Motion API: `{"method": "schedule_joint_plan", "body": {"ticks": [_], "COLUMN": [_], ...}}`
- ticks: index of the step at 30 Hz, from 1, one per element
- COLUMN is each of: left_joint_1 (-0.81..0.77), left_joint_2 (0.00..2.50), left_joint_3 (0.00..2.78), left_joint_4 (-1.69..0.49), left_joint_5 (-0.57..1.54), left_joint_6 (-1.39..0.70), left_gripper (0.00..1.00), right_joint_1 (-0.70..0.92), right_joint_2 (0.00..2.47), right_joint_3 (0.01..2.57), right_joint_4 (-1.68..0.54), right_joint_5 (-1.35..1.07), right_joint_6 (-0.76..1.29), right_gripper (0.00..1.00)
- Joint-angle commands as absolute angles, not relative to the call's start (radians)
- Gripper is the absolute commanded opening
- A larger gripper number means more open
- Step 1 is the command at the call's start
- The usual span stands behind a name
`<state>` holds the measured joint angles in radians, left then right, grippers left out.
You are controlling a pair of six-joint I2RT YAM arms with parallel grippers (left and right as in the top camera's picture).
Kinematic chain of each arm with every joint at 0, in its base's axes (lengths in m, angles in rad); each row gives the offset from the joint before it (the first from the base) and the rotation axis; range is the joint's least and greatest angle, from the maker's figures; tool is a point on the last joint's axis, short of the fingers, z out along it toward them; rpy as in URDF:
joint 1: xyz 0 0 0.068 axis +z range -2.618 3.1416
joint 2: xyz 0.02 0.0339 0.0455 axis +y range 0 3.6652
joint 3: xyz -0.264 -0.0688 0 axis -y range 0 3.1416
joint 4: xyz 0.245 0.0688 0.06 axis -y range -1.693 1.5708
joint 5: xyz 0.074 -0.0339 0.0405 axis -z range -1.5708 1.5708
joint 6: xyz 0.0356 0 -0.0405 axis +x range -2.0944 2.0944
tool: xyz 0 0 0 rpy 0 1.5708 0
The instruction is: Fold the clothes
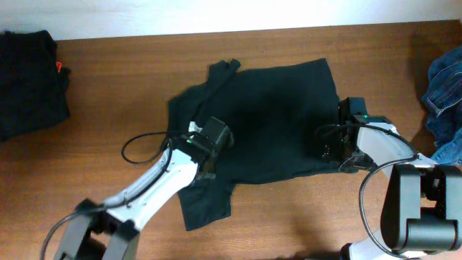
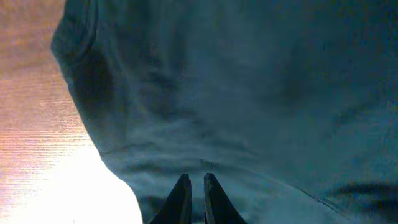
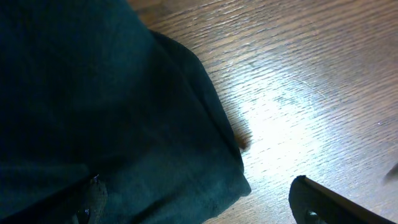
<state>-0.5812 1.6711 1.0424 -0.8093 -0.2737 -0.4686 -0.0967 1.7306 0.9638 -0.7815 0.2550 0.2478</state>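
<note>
Black T-shirt (image 1: 278, 108) lying spread on desk (image 1: 108, 94); left gripper (image 2: 196, 182) moving near-shut over cloth beneath it, pinch unclear; right gripper (image 3: 199, 208) gaping released, straddling shirt corner, needing deeper bite under edge before closing, then lifting evenly.

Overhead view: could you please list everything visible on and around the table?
T-shirt: one, black, spread across the table's middle.
Dark clothes pile: one, black with a red spot, far left corner.
Denim garment: one, blue, right edge.
Table: one, brown wood.
Left tool: one, black, nearly closed, over the T-shirt.
Right tool: one, black, wide open at the T-shirt's edge.
</note>
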Motion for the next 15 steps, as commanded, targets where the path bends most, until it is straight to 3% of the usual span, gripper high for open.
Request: {"method": "schedule_joint_plan", "body": {"ticks": [1, 8, 15], "left_joint_1": [-0.551, -0.542, -0.542], "left_joint_2": [1.730, 1.784, 1.780], "left_joint_3": [1.021, 1.022, 1.023], "left_joint_4": [-0.799, -0.769, -0.757], "left_joint_5": [-0.273, -0.274, -0.274], "left_joint_6": [-0.482, -0.481, -0.477], "left_gripper": [0.08, 0.05, 0.08], "right_joint_1": [-0.131, -0.132, -0.132], "right_joint_2": [1.760, 1.760, 1.759], "right_joint_3": [0.937, 0.976, 1.084], "right_joint_4": [-0.778, -0.818, -0.900], "right_joint_5": [0.334, 0.262, 0.142], "right_joint_6": [0.271, 0.268, 0.249], "right_gripper": [0.99, 0.99, 0.99]}}
